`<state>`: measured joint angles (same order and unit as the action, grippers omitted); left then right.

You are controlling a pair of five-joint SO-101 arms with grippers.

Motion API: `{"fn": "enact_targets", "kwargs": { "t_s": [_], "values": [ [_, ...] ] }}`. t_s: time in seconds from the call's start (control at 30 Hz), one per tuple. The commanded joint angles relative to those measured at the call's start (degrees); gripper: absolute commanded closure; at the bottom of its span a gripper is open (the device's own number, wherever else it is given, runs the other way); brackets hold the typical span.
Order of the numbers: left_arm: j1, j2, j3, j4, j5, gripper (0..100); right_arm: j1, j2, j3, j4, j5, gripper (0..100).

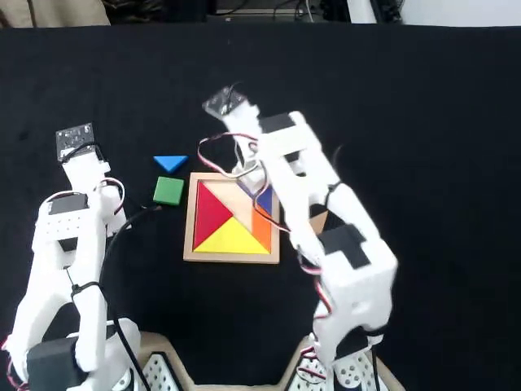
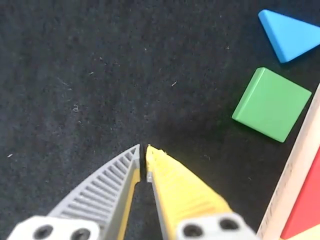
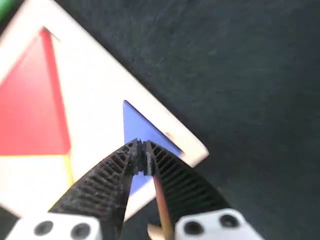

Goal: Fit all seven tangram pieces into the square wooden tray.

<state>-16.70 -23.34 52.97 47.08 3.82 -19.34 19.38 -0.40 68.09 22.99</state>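
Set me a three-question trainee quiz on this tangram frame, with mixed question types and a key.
1. True or false: the green square lies outside the tray.
2. The right gripper hangs over: A) a tray corner holding a dark blue piece; B) the green square; C) bare cloth.
3. Fill in: the left gripper is ___ (open or shut).

Key: 1 true; 2 A; 3 shut.
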Motion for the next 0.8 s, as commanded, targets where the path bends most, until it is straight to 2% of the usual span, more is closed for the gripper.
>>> {"fn": "enact_targets", "kwargs": {
  "t_s": [0.0, 0.07, 0.2, 0.37, 0.53, 0.77],
  "values": [
    [-0.5, -1.3, -0.3, -0.9, 0.7, 97, 5.4, -13.0, 1.2, 2.5, 0.4, 98.8],
    [-0.5, -1.3, -0.3, -0.9, 0.7, 97, 9.6, -17.5, 4.4, 1.8, 0.2, 98.8],
    [0.3, -1.3, -0.1, -2.7, 0.7, 97, 13.5, -18.0, 14.2, -9.1, -0.2, 98.8],
    [1.7, -1.8, 2.6, -6.2, 0.7, 97, 9.8, -7.9, 14.5, -12.4, -0.2, 98.8],
    [1.6, -1.7, 3.1, -6.9, 0.5, 97, 9.4, 1.0, 6.5, -8.8, -0.2, 98.8],
    [2.0, -1.4, 3.1, -6.9, 0.3, 97, 4.7, 4.9, 4.1, -7.9, -0.2, 98.8]
  ]
}}
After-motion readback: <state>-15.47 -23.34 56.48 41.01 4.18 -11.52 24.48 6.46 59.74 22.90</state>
